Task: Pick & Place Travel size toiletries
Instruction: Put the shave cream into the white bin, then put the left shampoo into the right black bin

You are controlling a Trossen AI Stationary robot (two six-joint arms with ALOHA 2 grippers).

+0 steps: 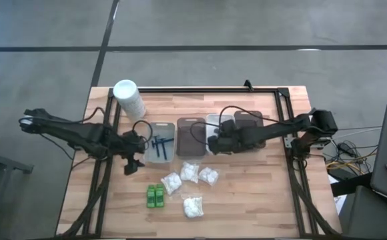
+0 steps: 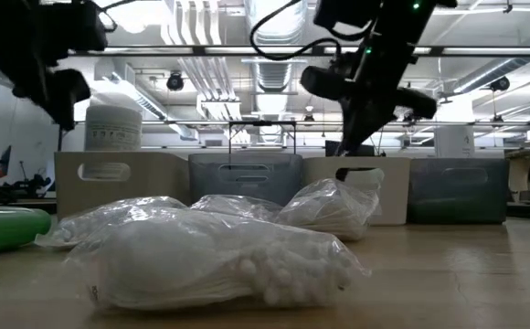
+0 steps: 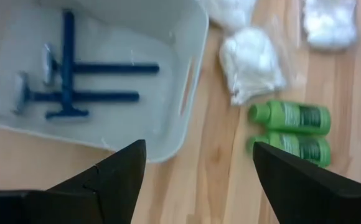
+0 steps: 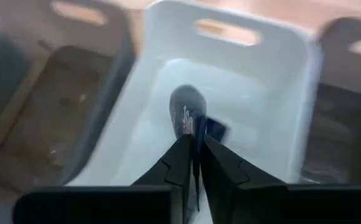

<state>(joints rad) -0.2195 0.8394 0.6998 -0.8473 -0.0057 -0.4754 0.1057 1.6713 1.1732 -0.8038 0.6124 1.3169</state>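
Note:
My right gripper is shut on a short dark tube above the white tray, which stands in the tray row. My left gripper is open and empty over bare wood by the near left corner of the grey tray, where it also shows in the high view. Three dark blue razors lie flat in that tray. Two green bottles lie on their sides on the table beside it. Several white crinkly packets lie on the table nearer the front. My right gripper pinches the dark tube between its two fingers at the tube's near end. The tube sticks out past the fingertips, lifted clear over the inside of the white tray.
A brown tray stands between the grey and white trays, and a darker tray stands to the right of the white one. A tall white cylindrical container stands at the table's far left. Bare wood lies at the near right.

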